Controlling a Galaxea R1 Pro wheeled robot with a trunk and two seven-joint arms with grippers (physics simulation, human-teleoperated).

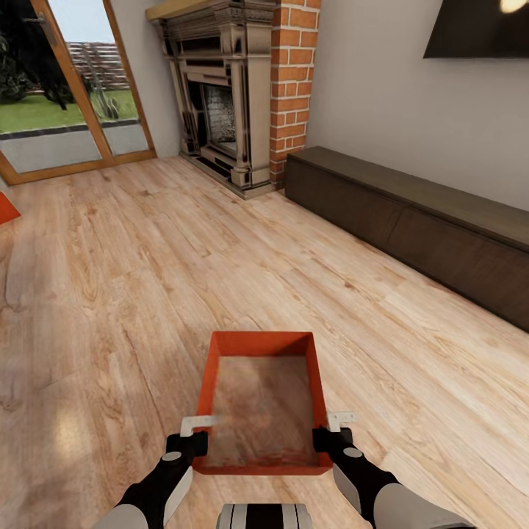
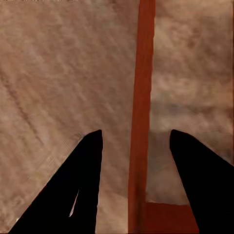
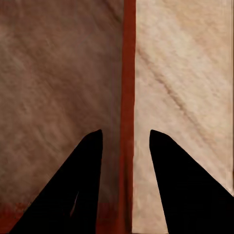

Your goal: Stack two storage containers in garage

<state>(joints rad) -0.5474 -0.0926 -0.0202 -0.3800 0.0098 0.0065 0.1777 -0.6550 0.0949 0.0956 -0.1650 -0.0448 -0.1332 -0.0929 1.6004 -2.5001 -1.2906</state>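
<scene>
While your left gripper [image 2: 136, 139] straddles the box's [image 1: 261, 400] left wall and your right gripper [image 3: 126, 136] straddles its right wall, both jaws sit narrow, though whether the fingers [image 2: 87, 165] actually touch the walls, you cannot tell. You have the box low before you over the plank floor [image 1: 132, 279] (living room), cabinet [image 1: 411, 220] right, fireplace [image 1: 228, 95] ahead, glass door [image 1: 66, 88] left.

Second orange container [image 1: 6, 209] edge-cropped
</scene>
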